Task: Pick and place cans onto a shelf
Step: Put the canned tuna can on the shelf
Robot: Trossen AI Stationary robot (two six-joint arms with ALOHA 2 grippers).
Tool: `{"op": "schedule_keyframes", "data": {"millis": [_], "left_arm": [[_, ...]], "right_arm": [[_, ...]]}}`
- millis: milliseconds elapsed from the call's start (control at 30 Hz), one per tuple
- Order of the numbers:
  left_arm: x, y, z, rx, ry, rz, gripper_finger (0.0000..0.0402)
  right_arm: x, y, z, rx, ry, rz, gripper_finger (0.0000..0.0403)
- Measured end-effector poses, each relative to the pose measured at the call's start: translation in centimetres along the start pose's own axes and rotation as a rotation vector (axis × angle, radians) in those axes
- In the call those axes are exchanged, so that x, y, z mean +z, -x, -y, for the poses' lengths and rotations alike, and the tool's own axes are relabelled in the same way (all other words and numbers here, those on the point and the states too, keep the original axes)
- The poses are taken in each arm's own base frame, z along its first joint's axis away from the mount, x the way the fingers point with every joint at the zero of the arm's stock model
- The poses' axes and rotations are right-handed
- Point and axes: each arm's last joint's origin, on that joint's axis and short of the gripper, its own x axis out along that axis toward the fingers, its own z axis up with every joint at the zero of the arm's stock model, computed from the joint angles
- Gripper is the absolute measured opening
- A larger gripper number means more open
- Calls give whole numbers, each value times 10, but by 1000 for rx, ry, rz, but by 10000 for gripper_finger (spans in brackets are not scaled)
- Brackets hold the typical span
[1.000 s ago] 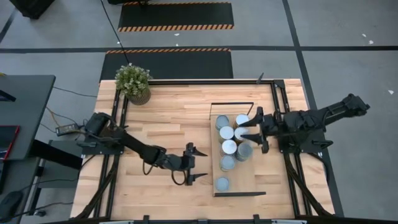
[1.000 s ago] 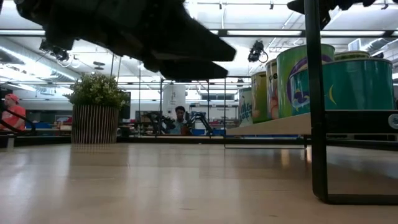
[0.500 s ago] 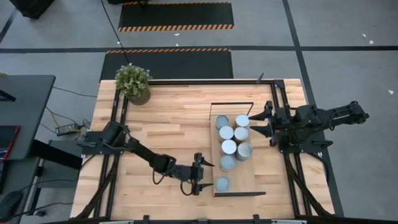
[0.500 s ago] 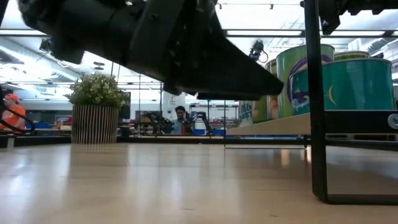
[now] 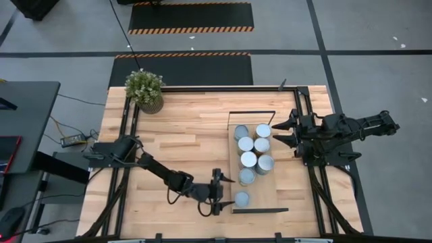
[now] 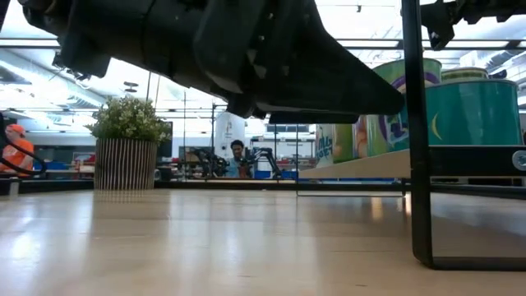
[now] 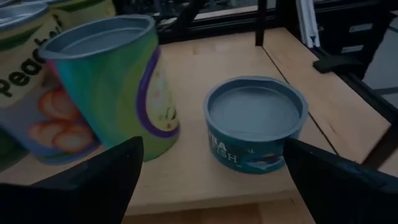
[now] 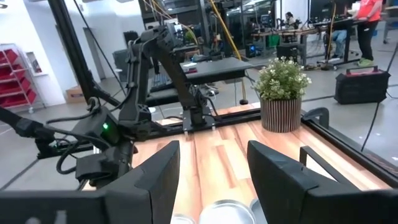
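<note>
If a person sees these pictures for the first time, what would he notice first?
Probably the cluster of cans with shiny tops on the shelf at the table's right. Next, the left end effector, open beside the nearest low teal can, and the potted plant at the far left corner.

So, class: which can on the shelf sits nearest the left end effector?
The short teal can, alone at the shelf's end, right before the open left end effector.

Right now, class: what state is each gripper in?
Left gripper: open, holding nothing, facing the low can.
Right gripper: half open, holding nothing, beside the shelf.
</note>
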Motion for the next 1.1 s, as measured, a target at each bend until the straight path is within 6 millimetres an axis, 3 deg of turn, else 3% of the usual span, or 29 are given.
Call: {"op": "schedule_keyframes", "data": {"millis": [300, 533, 833, 1100], "left_arm": [[-2, -4, -8, 53, 10, -6, 393], [-3, -7, -16, 94, -9, -18, 393], [-1, -7, -10, -128, -8, -3, 393], [2, -9, -17, -12, 50, 25, 393]], "right_arm": [[-2, 7, 1, 46, 23, -5, 195], [-22, 10, 5, 43, -7, -19, 195], [-28, 23, 9, 61, -18, 52, 195], [-42, 28, 13, 68, -10, 101, 195]]}}
